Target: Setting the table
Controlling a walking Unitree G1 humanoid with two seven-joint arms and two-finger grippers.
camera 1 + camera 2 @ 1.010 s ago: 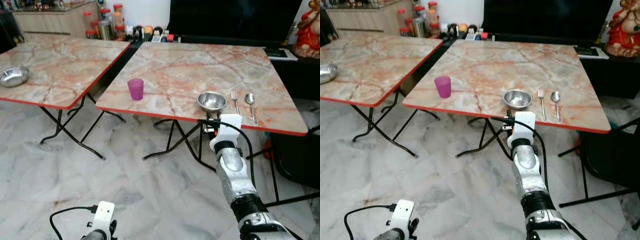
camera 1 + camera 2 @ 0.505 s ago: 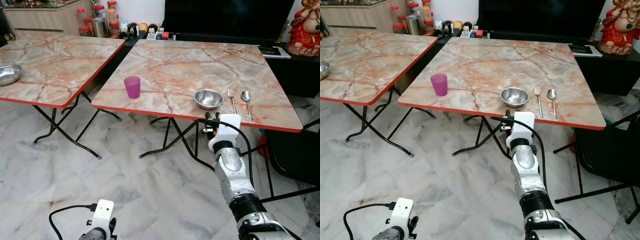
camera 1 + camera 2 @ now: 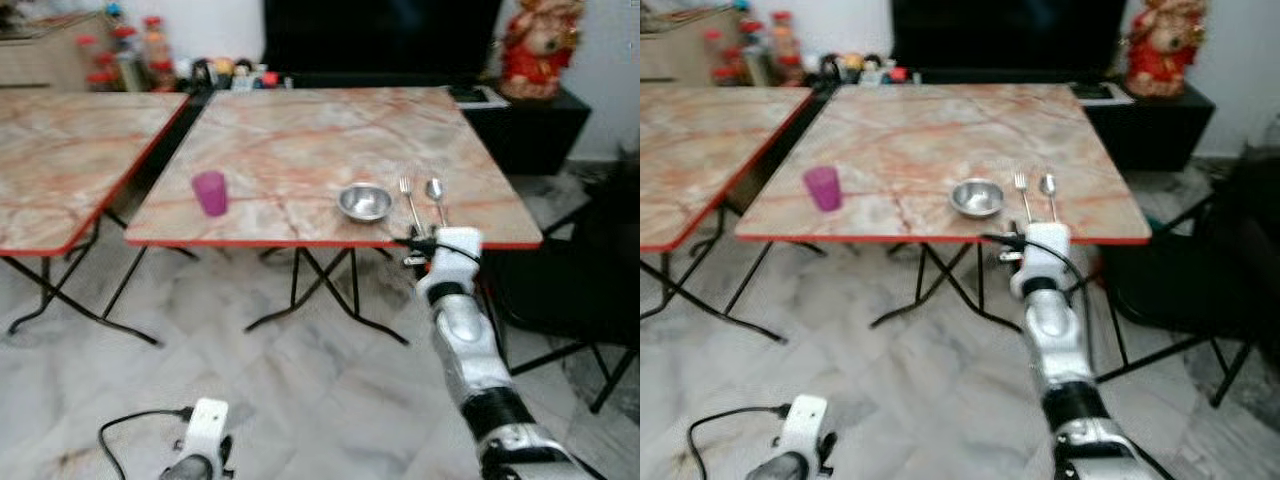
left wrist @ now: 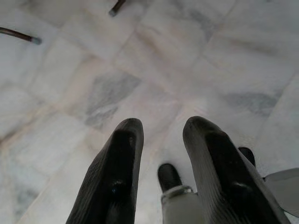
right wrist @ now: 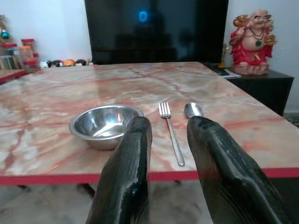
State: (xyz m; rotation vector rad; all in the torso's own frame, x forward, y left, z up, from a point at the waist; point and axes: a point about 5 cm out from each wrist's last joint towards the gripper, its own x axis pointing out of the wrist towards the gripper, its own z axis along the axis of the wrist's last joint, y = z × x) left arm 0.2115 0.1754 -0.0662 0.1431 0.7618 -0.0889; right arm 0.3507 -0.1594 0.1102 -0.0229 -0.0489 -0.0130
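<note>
Head view: steel bowl (image 3: 365, 202), fork (image 3: 408, 201), spoon (image 3: 437, 197) centre-right on table (image 3: 300, 150), purple cup (image 3: 210, 192) left | Left wrist: left hand (image 4: 161, 161) released, over floor | Right wrist: right hand (image 5: 166, 154) released, at table edge; approach the fork level, slowly.

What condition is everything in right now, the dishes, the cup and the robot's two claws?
Bowl: upright, looks empty, on the table.
Cup: upright near the table's front edge.
Fork: lying flat beside the bowl.
Spoon: lying flat beside the fork.
Right gripper: open, empty, at the table's edge.
Left gripper: open, empty, hanging over the floor.
</note>
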